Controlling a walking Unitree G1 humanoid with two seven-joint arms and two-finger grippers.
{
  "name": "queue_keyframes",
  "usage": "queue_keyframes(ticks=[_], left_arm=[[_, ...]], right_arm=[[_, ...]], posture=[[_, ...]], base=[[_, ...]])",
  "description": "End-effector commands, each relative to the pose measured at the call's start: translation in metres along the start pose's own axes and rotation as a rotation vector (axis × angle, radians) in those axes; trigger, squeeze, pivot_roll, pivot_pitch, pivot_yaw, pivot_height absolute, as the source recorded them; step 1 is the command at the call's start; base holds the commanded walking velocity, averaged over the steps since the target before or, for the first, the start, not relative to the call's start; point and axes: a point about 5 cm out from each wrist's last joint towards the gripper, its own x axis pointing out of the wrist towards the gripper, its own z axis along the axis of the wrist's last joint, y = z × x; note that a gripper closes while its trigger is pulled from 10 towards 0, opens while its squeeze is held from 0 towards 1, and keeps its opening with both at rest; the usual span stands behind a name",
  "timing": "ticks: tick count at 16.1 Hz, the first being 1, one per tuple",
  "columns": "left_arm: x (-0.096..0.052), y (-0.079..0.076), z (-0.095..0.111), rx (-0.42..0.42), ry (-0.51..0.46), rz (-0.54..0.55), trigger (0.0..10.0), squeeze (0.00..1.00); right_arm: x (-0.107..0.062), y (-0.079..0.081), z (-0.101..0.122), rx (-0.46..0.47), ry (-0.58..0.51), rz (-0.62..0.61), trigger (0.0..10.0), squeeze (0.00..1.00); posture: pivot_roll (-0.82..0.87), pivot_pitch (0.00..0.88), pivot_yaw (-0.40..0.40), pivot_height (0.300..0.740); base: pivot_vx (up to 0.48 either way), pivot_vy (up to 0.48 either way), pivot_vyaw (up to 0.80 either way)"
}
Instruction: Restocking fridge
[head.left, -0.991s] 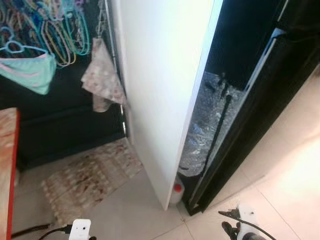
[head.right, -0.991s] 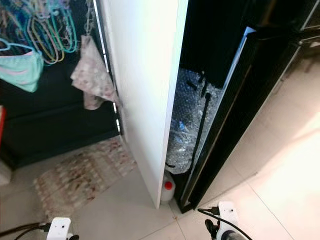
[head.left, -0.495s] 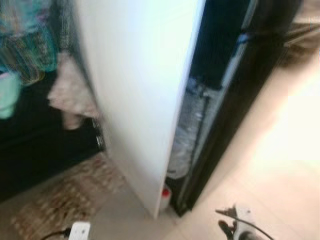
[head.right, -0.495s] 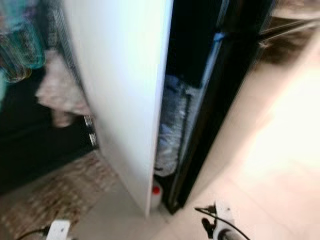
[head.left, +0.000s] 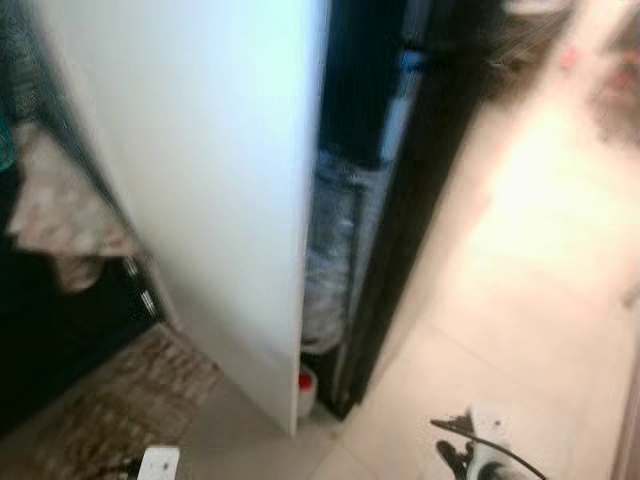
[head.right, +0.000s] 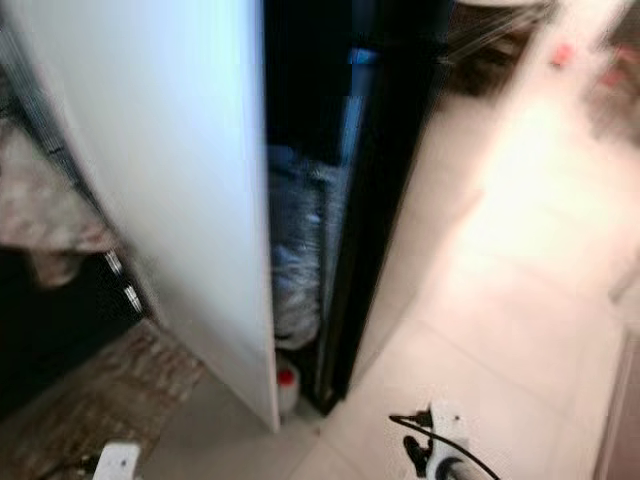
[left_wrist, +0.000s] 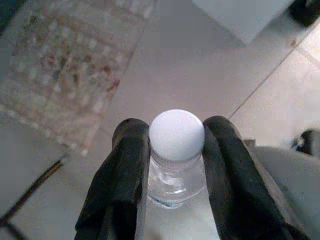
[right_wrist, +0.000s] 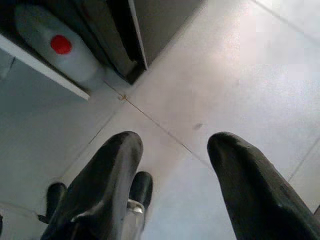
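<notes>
— Swinging rightward since a second ago, our view has slid the white panel (head.left: 200, 180) and the dark fridge (head.left: 400, 200) toward the left of frame, all of it smeared by the turn; more pale floor tile (head.left: 520, 300) now opens on our right.

— And nearest to us?

— We carry the water bottle (left_wrist: 176, 165) in the left gripper (left_wrist: 175, 150), its two black fingers (left_wrist: 125, 175) closed on the neck just under the white cap (left_wrist: 176, 135). Its long axis runs along those fingers, cap toward the wrist camera, body pointing down at the floor and a patterned rug (left_wrist: 75, 70). Our right gripper (right_wrist: 172, 150) hangs spread wide and empty above the tile.

— Farther out?

— A jug with a red cap (right_wrist: 61, 45) stands at the foot of the fridge, beside the panel's lower corner. Bubble wrap (head.right: 295, 270) fills the narrow gap between panel and fridge.

— So what does the next move turn on?

— The fridge lies ahead, slightly left, side on. We judge the empty right arm is nearer it, and free to work the door.
</notes>
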Motion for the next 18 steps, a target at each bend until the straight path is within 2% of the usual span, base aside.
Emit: queue_keyframes(ticks=[1,10,18], left_arm=[[0.002,-0.004,0.008,0.026,-0.025,-0.017,10.0,0.00],[0.000,-0.001,0.001,0.026,-0.010,-0.006,10.0,0.00],[0.002,-0.013,0.006,0.016,-0.016,-0.020,10.0,0.00]], right_arm=[[-0.003,-0.006,-0.007,-0.001,0.021,-0.017,10.0,0.00],[-0.002,-0.006,-0.005,0.024,0.009,-0.033,10.0,0.00],[-0.003,-0.007,-0.004,0.037,-0.013,-0.047,10.0,0.00]], posture=[[0.04,0.003,0.000,0.740],[0.05,0.027,-0.001,0.740],[0.05,0.025,-0.002,0.740]], base=[[0.000,0.000,-0.73],[0.000,0.000,-0.73],[0.000,0.000,0.00]])
